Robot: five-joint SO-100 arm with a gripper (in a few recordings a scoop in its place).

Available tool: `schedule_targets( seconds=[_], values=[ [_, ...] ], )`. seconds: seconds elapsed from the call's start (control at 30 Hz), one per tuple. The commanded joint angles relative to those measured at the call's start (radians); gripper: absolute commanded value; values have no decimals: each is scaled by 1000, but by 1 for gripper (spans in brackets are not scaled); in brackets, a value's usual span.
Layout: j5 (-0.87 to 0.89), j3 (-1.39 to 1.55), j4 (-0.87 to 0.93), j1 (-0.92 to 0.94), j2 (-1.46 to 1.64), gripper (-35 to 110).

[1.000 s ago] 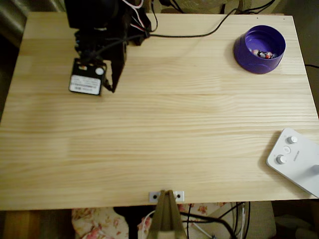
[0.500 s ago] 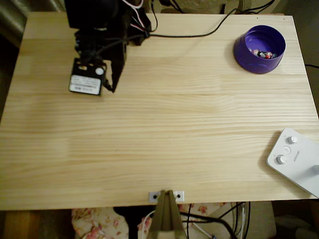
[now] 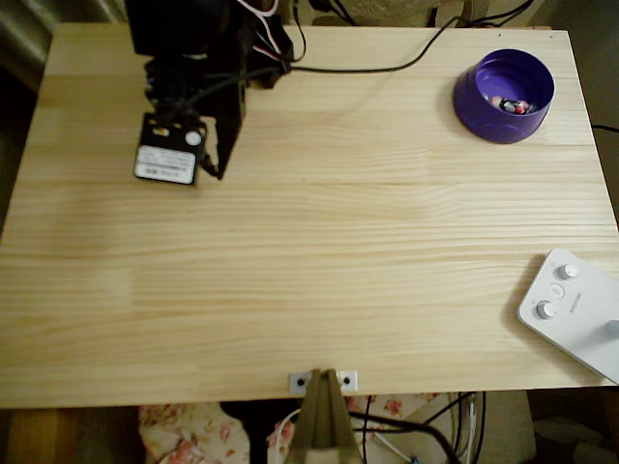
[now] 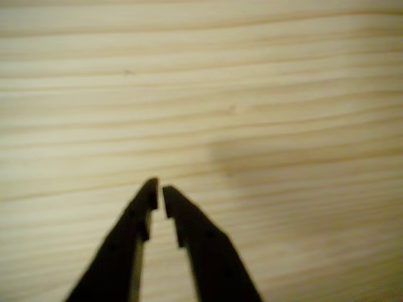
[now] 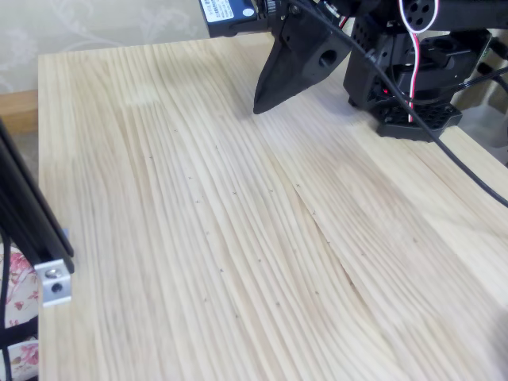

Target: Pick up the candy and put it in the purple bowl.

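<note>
The purple bowl (image 3: 504,96) stands at the table's far right corner in the overhead view. Inside it lies the candy (image 3: 512,105), a small pinkish-red and black wrapped sweet. My black gripper (image 3: 215,172) rests at the far left of the table, a long way from the bowl, beside the arm's base. In the wrist view the gripper (image 4: 157,187) has its two tips nearly touching over bare wood, with nothing between them. The fixed view shows the gripper (image 5: 260,105) pointing down just above the tabletop.
A white device with round knobs (image 3: 573,309) lies at the near right edge. A black cable (image 3: 387,66) runs along the far edge from the arm's base. A metal bracket (image 3: 323,380) is clamped at the middle of the near edge.
</note>
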Motion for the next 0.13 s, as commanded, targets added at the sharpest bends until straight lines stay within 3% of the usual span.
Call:
schedule_targets(
  seconds=[0.0, 0.1],
  values=[
    [-14, -18, 9, 11, 14, -1],
    [-14, -18, 9, 11, 14, -1]
  ],
)
